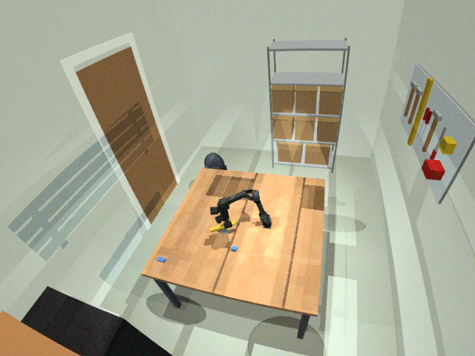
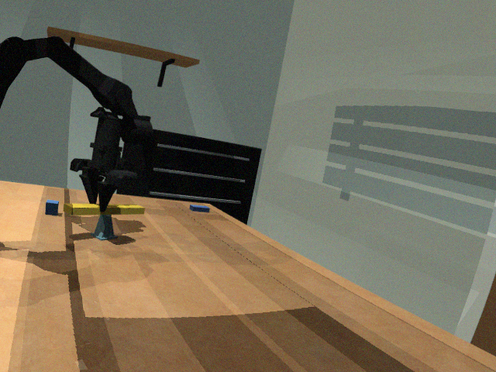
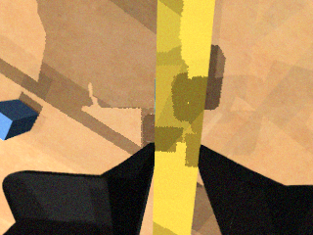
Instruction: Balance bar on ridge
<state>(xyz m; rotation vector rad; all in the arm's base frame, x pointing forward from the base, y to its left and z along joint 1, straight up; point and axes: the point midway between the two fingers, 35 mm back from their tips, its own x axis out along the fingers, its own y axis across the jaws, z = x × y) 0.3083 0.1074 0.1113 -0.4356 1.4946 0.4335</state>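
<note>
The yellow bar (image 1: 215, 228) (image 2: 130, 209) (image 3: 172, 206) is held clear of the table (image 1: 264, 270) (image 2: 192, 280) and looks about level in the exterior view. My gripper (image 1: 228, 225) (image 2: 98, 205) (image 3: 175, 148) points down and is shut on the bar, one finger on each side of it. The small teal ridge (image 1: 225, 231) (image 2: 105, 229) stands upright on the table right under the bar, near the fingers. Its top meets the bar's lower edge in the exterior view; whether they touch I cannot tell. In the wrist view the bar hides nearly all of the ridge.
A small blue block (image 1: 234, 248) (image 2: 52, 208) (image 3: 18, 117) stands on the table off one long side of the bar. A flat blue block (image 1: 161, 259) (image 2: 199, 208) lies near the table's corner. The arm's base (image 1: 265, 221) stands on the table.
</note>
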